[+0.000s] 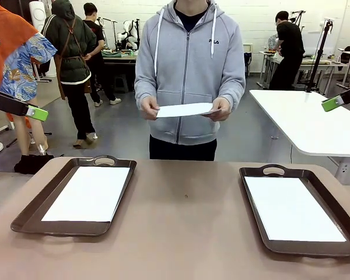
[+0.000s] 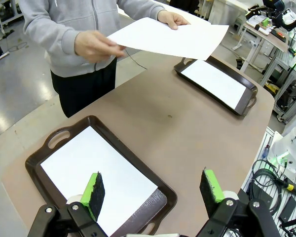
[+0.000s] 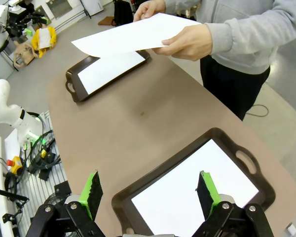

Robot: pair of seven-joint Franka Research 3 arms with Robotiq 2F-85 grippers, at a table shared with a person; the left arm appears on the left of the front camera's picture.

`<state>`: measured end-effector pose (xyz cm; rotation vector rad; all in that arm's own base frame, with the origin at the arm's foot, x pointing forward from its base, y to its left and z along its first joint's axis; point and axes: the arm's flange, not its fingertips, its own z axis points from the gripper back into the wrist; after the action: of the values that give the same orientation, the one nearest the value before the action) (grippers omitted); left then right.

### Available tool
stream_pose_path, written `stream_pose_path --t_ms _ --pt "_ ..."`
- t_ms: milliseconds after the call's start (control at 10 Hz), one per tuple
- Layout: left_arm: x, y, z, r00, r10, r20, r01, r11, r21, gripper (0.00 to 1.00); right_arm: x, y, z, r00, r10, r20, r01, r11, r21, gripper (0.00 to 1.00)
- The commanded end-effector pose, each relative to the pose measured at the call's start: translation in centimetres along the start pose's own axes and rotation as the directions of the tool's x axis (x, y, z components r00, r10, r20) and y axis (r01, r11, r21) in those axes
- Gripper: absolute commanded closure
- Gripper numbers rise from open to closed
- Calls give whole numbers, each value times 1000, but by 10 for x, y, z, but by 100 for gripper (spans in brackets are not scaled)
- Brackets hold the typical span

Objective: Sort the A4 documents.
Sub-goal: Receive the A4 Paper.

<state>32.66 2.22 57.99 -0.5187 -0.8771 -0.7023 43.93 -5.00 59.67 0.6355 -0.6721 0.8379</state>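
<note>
A brown bench (image 1: 186, 233) is seen in the front view with a dark brown tray (image 1: 29, 213) on its left part and a second tray (image 1: 254, 210) on its right part, well apart from each other. A white sheet (image 1: 90, 192) lies flat inside the left tray, and another sheet (image 1: 291, 207) lies flat inside the right tray, each leaving a dark border of tray around it. At the far side a person in a grey hooded top is standing, and a third sheet (image 1: 184, 109) is held level in front of the body, above the far edge of the bench, between the person's two hands, one hand (image 1: 149, 107) at each end and the other hand (image 1: 220, 109) opposite. In the left wrist view the left gripper (image 2: 155, 190) is seen above the near end of the left tray, its jaws spread wide with nothing between them; one green pad is seen over the sheet, the other over bare bench. In the right wrist view the right gripper (image 3: 150, 192) is seen above the right tray, its jaws likewise wide and empty, one pad over the tray's sheet and the other beside the tray's rim. In both wrist views the held sheet is seen raised clear of the bench, and the far tray with its sheet lies beyond it.
</note>
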Motion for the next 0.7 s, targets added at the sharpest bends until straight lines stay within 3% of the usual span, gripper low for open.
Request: stream_pose_path --t_ms 0,600 --pt "0 0 0 1000 -4 3 4 1000 -6 0 0 1 -1 1000 -1 -2 1 1000 5 0" --pt "0 0 0 1000 -4 3 4 1000 -6 0 0 1 -1 1000 -1 -2 1 1000 5 0"
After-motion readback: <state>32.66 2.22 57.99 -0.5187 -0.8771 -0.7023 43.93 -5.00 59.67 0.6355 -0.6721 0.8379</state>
